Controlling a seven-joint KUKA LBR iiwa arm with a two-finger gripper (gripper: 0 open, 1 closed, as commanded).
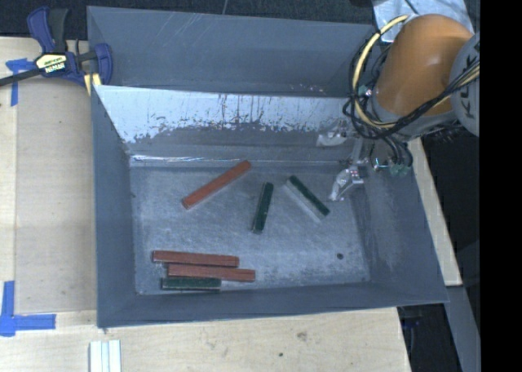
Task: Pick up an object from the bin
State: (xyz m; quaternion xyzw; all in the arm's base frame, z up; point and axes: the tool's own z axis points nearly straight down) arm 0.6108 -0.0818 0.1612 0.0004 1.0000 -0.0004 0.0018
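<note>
Evidently nothing is picked yet: the gripper (346,183), state impossible to tell, hangs beside a dark green bar (308,196).

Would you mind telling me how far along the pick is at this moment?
Done: nothing lifted; all six sticks lie on the bin floor. In hand: the tool sits at the right, beside a green stick. Left: gripping one and lifting it out.
</note>
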